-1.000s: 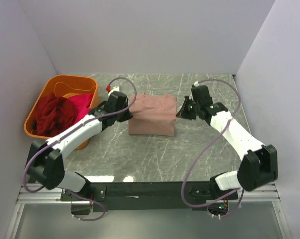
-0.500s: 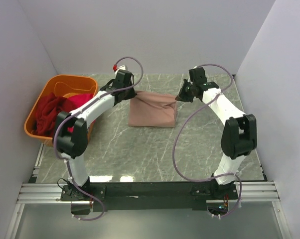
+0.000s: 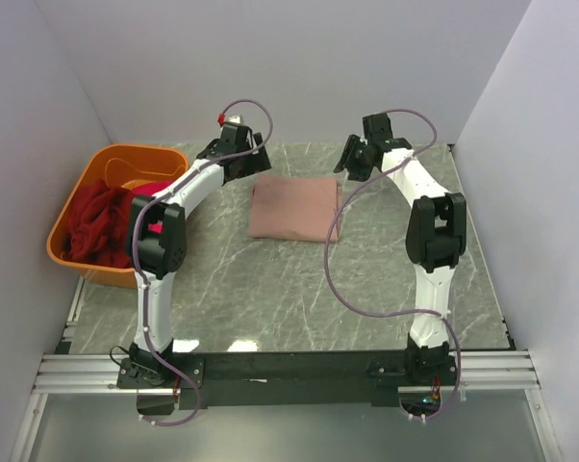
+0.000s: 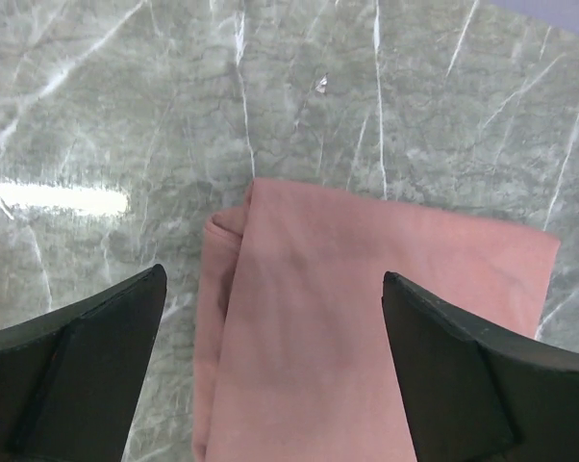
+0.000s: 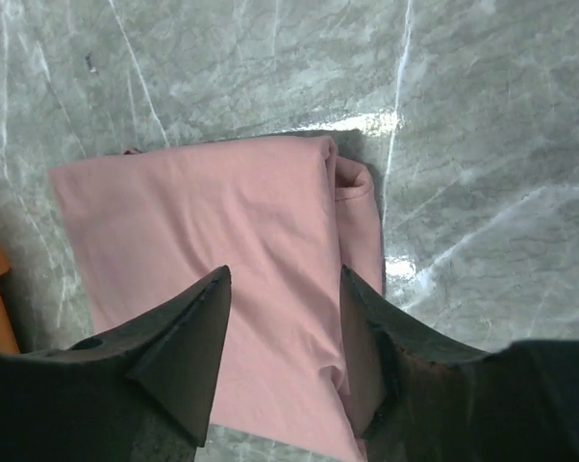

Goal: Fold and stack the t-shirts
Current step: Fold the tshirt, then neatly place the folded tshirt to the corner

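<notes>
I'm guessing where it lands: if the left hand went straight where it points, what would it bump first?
Probably the folded pink t-shirt. The open left hand points down at it, and the shirt shows between its fingers. How far above it the hand hangs is unclear.

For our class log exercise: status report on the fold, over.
Left gripper, right gripper open, empty. Pink t-shirt folded, flat on table. Red t-shirts in orange tub. Nothing blocking.

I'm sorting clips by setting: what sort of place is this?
Probably a lab robot cell, not a home: bare white walls enclose a marble-look table, with left arm and right arm bolted to its near rail.
</notes>
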### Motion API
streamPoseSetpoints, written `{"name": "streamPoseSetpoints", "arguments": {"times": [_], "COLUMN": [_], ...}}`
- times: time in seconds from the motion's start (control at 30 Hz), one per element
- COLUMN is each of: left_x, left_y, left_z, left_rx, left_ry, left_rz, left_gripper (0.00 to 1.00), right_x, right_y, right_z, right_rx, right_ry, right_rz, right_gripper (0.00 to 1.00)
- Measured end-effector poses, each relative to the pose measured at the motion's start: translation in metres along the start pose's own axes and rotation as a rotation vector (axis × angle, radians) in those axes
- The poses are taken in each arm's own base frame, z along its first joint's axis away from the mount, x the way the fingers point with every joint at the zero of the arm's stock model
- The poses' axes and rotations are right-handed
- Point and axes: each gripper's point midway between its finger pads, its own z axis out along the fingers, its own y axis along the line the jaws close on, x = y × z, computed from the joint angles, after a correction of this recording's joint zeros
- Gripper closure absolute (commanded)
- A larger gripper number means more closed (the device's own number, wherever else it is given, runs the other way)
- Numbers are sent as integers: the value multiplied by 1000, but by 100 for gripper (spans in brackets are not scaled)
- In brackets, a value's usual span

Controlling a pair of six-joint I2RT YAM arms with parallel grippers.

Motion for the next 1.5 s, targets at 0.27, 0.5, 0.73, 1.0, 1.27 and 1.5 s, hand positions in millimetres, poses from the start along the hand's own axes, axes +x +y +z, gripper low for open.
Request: {"name": "streamPoseSetpoints", "arguments": {"times": [0.27,0.5,0.73,1.0,1.27,1.5], "left_x": [15,60,100,132,130,130], "left_y": [3,26,51,79,85,89], "left_z": [-24,-93,-142,-180,-189,-193], "left_rx": [40,66,67,26,12,-3], "left_ry": [20,58,76,76,44,31], "left_rz": [8,-64,-131,-185,-208,-219], "left_gripper": [1,1,1,1,1,1], "right_x": [27,53,74,104,111,112], "right_y": [3,-2,-22,-39,-38,-36], "right_z": [-29,-23,-2,24,33,34], "right_rx": [-39,-10,50,107,136,138], "right_ry": [10,50,106,179,174,168], "right_rz": [-8,-25,-30,-47,-71,-89], "right_gripper": [30,32,36,43,70,96]}}
